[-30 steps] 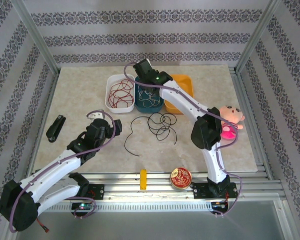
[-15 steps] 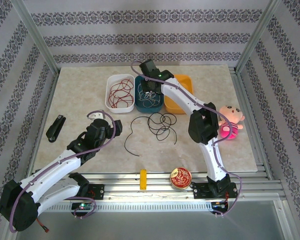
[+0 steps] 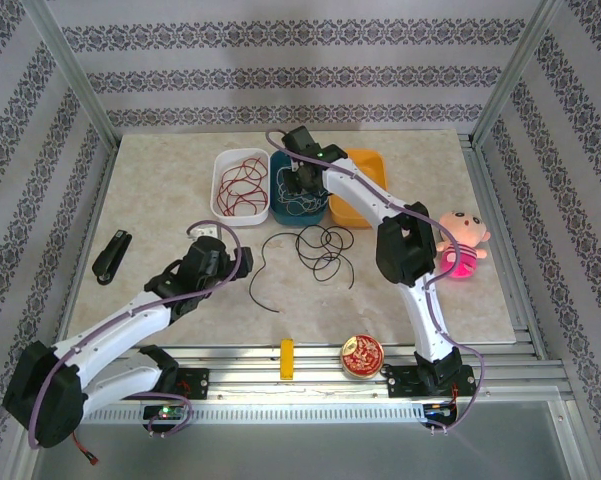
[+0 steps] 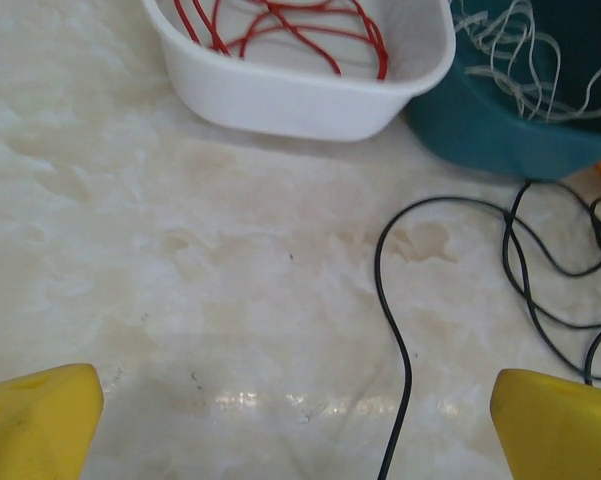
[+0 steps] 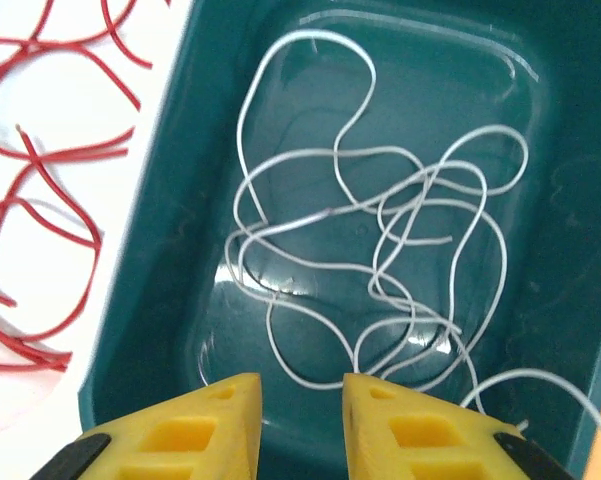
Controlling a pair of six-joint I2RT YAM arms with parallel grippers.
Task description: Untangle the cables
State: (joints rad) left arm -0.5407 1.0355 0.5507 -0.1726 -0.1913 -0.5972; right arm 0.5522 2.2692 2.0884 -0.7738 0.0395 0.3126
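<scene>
Progress: well advanced, by the look of it; two cables lie sorted in tubs and one is left out on the counter (image 3: 160, 200).
Left gripper (image 3: 206, 233): low over bare counter, left of the loose cable. The left fingers (image 4: 35, 420) are spread as wide as they go and hold nothing.
White tub (image 3: 217, 190): far side, left of centre. Holds the red cable (image 3: 242, 182) alone, in loose loops.
Black cable (image 3: 320, 248): on the counter in front of the tubs. Overlapping loops sit at its right end and one long tail curls to the near left.
Black cable against left fingers: in the left wrist view the tail (image 4: 390, 300) runs down between the two fingers, nearer the right-hand one, untouched.
Teal tub (image 3: 295, 220): just beside the white tub, on its right. Holds the white cable (image 5: 380, 250) in slack overlapping curls on the floor.
Right gripper (image 5: 302, 385): above the teal tub. The right fingers (image 5: 205, 420) are parted by a narrow gap with nothing between them.
White cable against right fingers: mostly below and beyond the tips. One strand passes close by the right-hand finger; contact cannot be told.
Orange tub (image 3: 370, 165): right of the teal tub, partly behind the right arm. The part on show is bare.
Remaining: black cable to be lifted, its loops shaken out, and binned; the orange tub is the likely place.
</scene>
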